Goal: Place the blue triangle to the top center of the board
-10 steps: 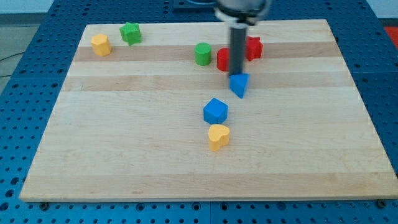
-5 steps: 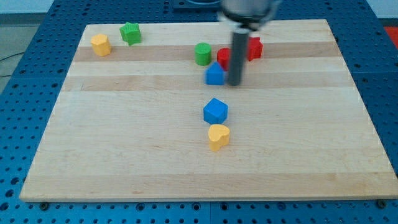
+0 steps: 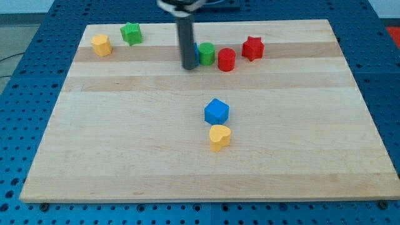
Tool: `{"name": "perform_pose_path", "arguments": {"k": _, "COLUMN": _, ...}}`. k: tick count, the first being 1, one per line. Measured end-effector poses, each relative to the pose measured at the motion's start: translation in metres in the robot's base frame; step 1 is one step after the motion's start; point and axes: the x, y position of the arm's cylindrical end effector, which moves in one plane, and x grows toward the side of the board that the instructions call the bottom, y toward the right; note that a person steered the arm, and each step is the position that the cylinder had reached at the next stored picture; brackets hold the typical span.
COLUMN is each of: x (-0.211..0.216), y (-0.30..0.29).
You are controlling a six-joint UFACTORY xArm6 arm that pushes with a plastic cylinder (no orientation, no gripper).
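The blue triangle shows only as a thin blue sliver near the top centre of the board, mostly hidden behind my rod. It sits against the left side of a green cylinder. My tip rests on the board just left of and slightly below the triangle.
A red cylinder and a red star lie right of the green cylinder. A blue hexagonal block and a yellow heart sit mid-board. A green star and a yellow block are at the top left.
The blue triangle slid up and left, from below the red cylinder to the green cylinder's left side. My tip moved left with it. The green cylinder has shifted slightly right; the other blocks have not moved.
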Motion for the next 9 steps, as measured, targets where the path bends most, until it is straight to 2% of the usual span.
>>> {"name": "perform_pose_path", "arguments": {"k": 1, "x": 0.019, "y": 0.006}}
{"name": "perform_pose_path", "arguments": {"k": 3, "x": -0.061, "y": -0.025}}
{"name": "perform_pose_path", "arguments": {"k": 4, "x": -0.083, "y": -0.005}}
{"name": "perform_pose_path", "arguments": {"k": 5, "x": -0.086, "y": 0.006}}
{"name": "perform_pose_path", "arguments": {"k": 6, "x": -0.128, "y": 0.025}}
{"name": "perform_pose_path", "arguments": {"k": 7, "x": -0.145, "y": -0.064}}
{"name": "perform_pose_path", "arguments": {"k": 8, "x": -0.13, "y": -0.113}}
{"name": "perform_pose_path", "arguments": {"k": 9, "x": -0.1, "y": -0.098}}
